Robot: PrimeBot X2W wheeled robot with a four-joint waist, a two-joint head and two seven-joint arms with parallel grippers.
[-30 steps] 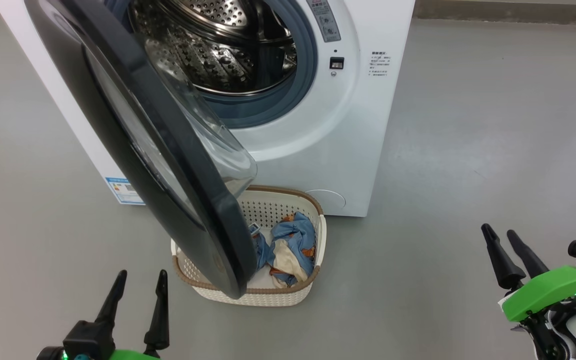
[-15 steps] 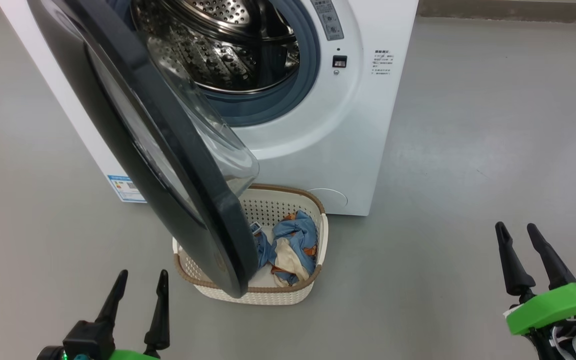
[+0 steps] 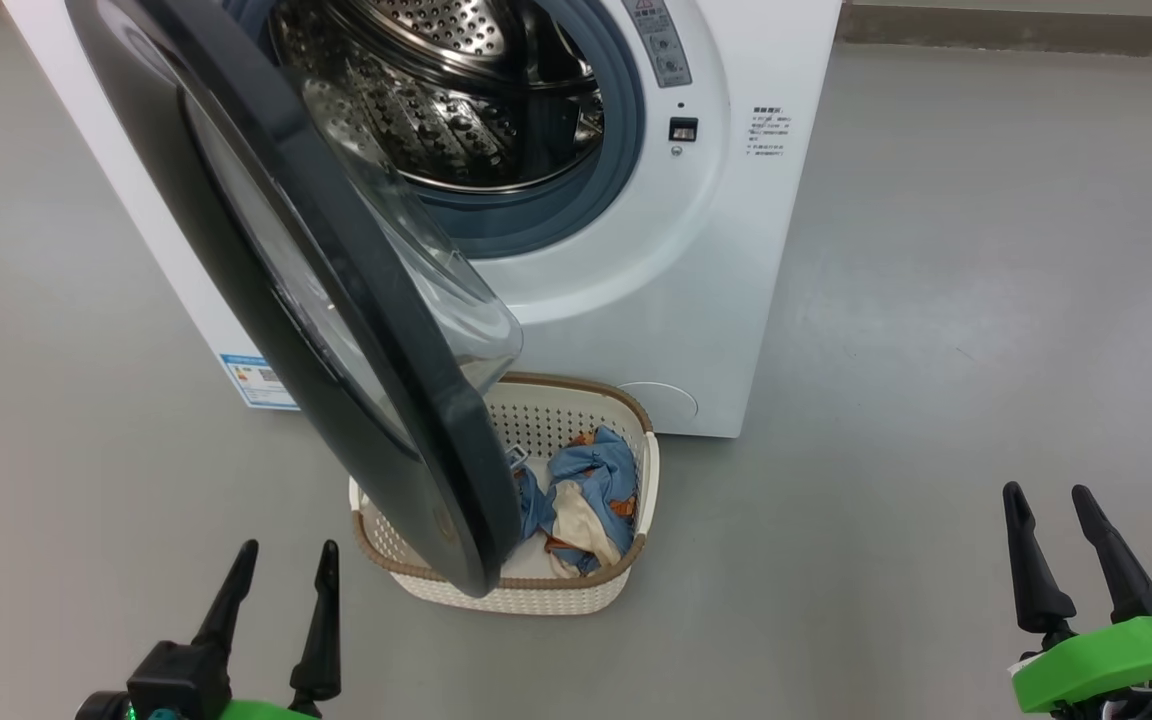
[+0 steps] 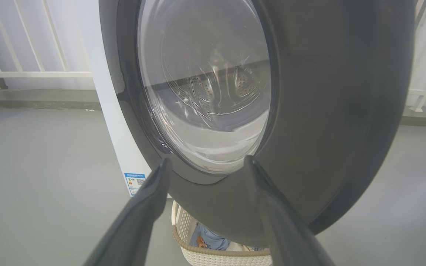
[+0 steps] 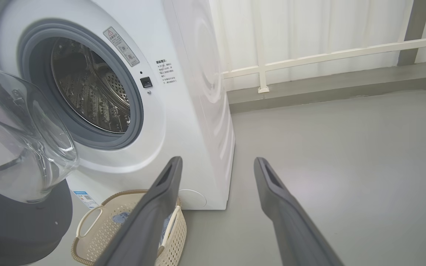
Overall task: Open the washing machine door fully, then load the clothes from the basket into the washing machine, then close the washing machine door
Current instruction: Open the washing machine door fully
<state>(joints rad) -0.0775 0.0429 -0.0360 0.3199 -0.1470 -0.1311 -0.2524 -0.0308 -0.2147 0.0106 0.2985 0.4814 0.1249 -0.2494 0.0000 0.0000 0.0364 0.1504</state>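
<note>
The white washing machine [image 3: 736, 250] stands at the top of the head view with its steel drum [image 3: 446, 90] exposed. The washing machine door [image 3: 266, 250], a black ring around a domed glass porthole, hangs partly open, swung out over the left half of the basket [image 3: 626, 585]. The cream basket sits on the floor against the machine's front. Light-blue clothes [image 3: 586, 480] with cream and orange patches lie in it, partly hidden by the door. My left gripper [image 3: 286, 548] is open, low and left of the basket, facing the door's outer side [image 4: 327, 111]. My right gripper [image 3: 1046, 490] is open, far right of the basket.
Grey floor [image 3: 986, 300] spreads around the machine. A low ledge and white railing [image 5: 327, 51] run behind it. A blue label sticker [image 3: 256, 380] and a round white cap [image 3: 661, 400] sit low on the machine's front.
My right gripper has drawn back toward the lower right of the head view, still open. The head camera shifted slightly. Left gripper, door and basket have not moved.
</note>
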